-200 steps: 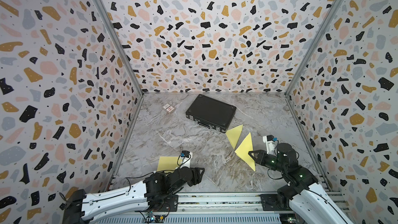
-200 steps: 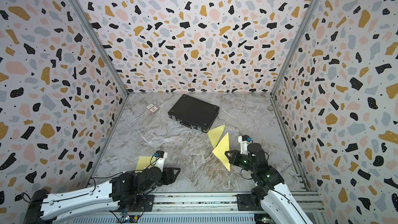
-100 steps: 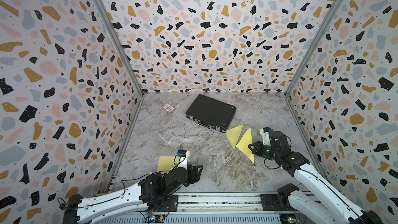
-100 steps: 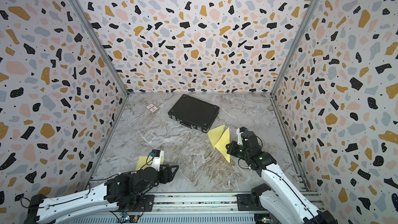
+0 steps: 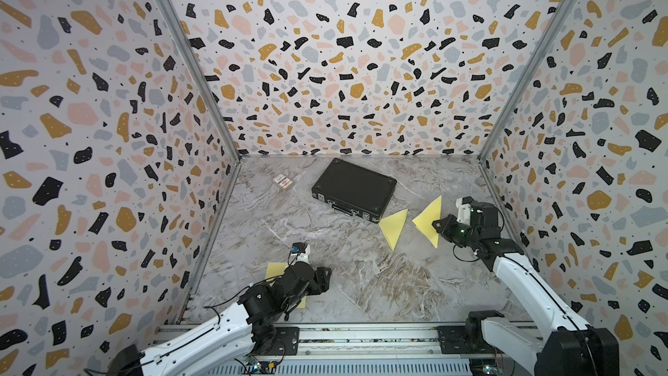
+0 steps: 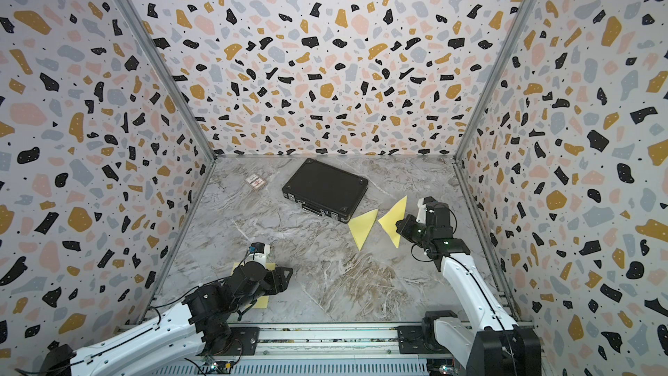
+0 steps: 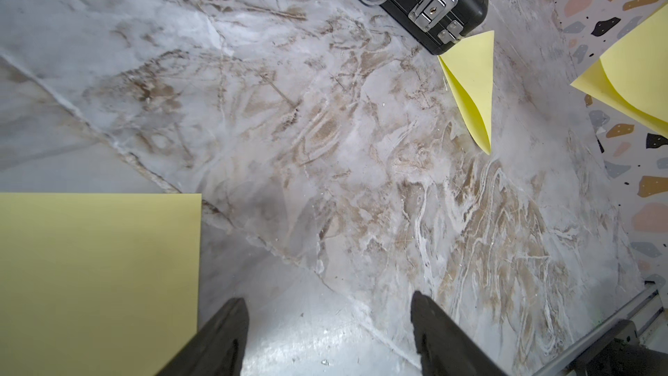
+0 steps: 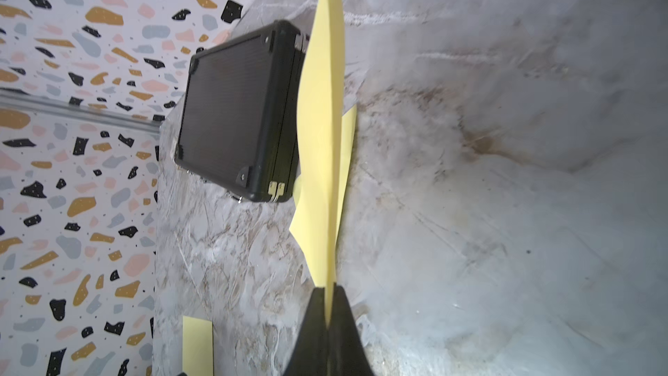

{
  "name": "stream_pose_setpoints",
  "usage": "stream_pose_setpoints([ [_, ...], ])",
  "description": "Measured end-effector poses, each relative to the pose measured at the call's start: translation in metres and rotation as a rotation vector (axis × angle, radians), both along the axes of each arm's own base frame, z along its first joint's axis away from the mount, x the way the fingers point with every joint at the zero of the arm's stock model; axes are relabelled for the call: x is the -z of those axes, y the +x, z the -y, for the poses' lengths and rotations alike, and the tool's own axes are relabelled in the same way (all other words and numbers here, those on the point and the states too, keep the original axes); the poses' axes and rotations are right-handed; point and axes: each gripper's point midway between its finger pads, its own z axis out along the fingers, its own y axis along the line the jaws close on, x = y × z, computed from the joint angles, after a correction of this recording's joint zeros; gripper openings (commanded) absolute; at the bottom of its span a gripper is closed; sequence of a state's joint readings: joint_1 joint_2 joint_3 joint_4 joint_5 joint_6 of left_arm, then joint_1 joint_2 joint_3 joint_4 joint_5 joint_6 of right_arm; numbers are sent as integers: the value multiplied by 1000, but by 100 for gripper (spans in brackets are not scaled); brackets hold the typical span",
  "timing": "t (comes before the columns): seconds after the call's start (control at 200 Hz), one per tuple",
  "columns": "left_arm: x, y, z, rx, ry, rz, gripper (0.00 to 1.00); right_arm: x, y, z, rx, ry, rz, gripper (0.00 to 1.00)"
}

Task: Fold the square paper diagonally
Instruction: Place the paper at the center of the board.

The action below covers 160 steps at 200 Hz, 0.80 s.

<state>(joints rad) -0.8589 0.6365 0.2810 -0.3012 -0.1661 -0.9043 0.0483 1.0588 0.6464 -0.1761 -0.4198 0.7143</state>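
Over at the right edge of the desk (image 5: 379, 283), the right gripper (image 5: 438, 227) is clamped tight on a folded yellow triangle (image 5: 427, 219). It holds the triangle on edge, lifted off the marble, and the right wrist view shows the sheet pinched between both fingertips. Just beside it, a second folded triangle (image 5: 393, 226) lies flat by the near right corner of the black case (image 5: 354, 188). Down at the front left, the left gripper (image 7: 329, 305) hangs with its jaws spread wide, nothing between them, right beside the edge of a flat yellow square (image 7: 97, 276). A small card box (image 5: 282, 182) sits near the back left corner.
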Motion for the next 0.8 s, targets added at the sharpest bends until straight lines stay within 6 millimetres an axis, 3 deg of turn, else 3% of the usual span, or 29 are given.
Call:
stream_pose_setpoints([
  [0.225,3,-5,8,52,-23,-36,74,29,50,2,-45,113,-42,0],
  [0.355,0,-8,12,77,-46,-41,74,47,69,5,-59,145,-59,0],
  [0.586,-2,-10,20,108,-75,-51,74,50,109,14,-59,165,-5,0],
  [0.716,2,-11,23,116,-75,-69,74,67,134,18,-61,178,-14,0],
  [0.801,2,-12,24,118,-81,-78,74,78,140,19,-54,175,-37,0],
])
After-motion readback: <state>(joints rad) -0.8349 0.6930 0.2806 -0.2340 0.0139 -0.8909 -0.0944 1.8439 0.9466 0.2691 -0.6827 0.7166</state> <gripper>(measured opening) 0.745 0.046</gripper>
